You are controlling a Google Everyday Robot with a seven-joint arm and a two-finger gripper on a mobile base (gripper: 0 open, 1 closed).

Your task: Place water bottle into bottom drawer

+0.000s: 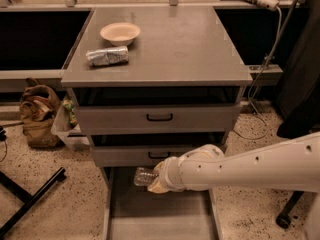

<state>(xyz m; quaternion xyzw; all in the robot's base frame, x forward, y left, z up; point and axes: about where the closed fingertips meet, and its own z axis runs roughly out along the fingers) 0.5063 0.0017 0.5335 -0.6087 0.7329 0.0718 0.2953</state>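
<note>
**Water bottle [142,176], small, clear, ribbed plastic, held over the pulled-out bottom drawer [165,218]**

The square grey metal table [185,49] fills the middle of the view, with two shallow grey drawers [205,118] with black handles under its top. The robot's white arm [250,166] reaches in from the right, across the front of the lower shallow drawer. Below it the bottom drawer, a long flat-floored grey tray with thin side rails, stands open. A brown cloth bag [37,114] sits on the speckled floor to the left. On the table, near its back left corner, a round cream bowl [120,33] stands just behind a silvery foil snack packet [107,56]. The pincer [155,181] is closed around the water bottle, which lies sideways, sticking out to the left, above the drawer's back end and clear of its floor.
</note>
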